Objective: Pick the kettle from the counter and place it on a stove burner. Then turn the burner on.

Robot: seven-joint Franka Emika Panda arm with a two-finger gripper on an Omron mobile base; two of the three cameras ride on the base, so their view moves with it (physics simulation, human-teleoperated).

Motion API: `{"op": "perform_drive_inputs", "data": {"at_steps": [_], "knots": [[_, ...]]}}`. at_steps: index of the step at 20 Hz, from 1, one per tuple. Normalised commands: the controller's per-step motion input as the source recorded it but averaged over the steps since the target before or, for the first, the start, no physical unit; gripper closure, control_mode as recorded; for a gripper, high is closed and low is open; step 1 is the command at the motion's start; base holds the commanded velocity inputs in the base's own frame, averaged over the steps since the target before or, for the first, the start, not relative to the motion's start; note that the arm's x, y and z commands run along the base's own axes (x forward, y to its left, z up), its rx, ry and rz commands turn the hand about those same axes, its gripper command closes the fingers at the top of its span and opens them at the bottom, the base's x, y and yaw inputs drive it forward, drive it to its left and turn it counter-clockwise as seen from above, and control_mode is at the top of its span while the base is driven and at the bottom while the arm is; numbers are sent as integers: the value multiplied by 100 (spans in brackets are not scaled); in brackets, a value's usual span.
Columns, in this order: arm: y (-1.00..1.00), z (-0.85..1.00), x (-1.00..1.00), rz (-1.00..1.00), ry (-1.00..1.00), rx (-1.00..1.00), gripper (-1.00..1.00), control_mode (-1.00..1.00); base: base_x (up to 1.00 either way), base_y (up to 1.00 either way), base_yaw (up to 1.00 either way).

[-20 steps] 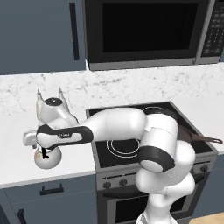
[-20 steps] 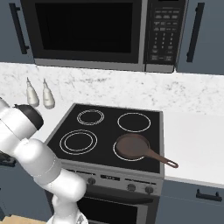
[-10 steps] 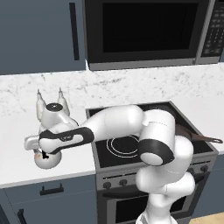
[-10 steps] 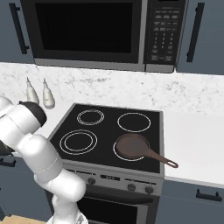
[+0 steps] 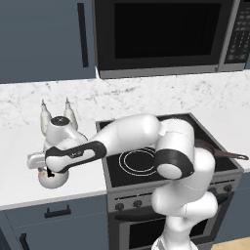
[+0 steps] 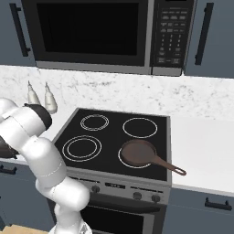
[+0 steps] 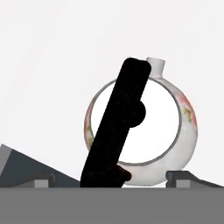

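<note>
With the jaws standing wide and the kettle's handle between them, I see the risk as a poor bite on the kettle: in the hand view its black handle runs as a slanted bar from about 7 o'clock up to 1 o'clock, off-centre toward the left fingertip, so if I close as things stand I judge one finger could meet the handle first and shove or roll the round body instead of clamping it. The gripper sits right on top of the kettle in the left base view, on the white tabletop at roughly 9 o'clock from the cooktop, near the front edge; a nudge forward could send it off. Two slim bottles stand behind it toward 12 o'clock, close to the gripper, and a swing on lift-off might clip them. The kettle's short spout points to about 12 o'clock in the hand view, with the handle's long axis crossing the lid diagonally. The large double-ring burner is free, though the pan beside it narrows my margin.
</note>
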Motion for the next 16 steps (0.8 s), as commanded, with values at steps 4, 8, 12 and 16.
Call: {"op": "perform_drive_inputs", "data": {"at_steps": [4, 8, 12, 16], "knots": [[0, 0, 0, 0, 0, 0, 100, -100, 0, 0, 0], [0, 0, 0, 0, 0, 0, 100, -100, 0, 0, 0], [0, 0, 0, 0, 0, 0, 100, -100, 0, 0, 0], [-6, 36, -1, 0, -9, 0, 100, -100, 0, 0, 0]]}}
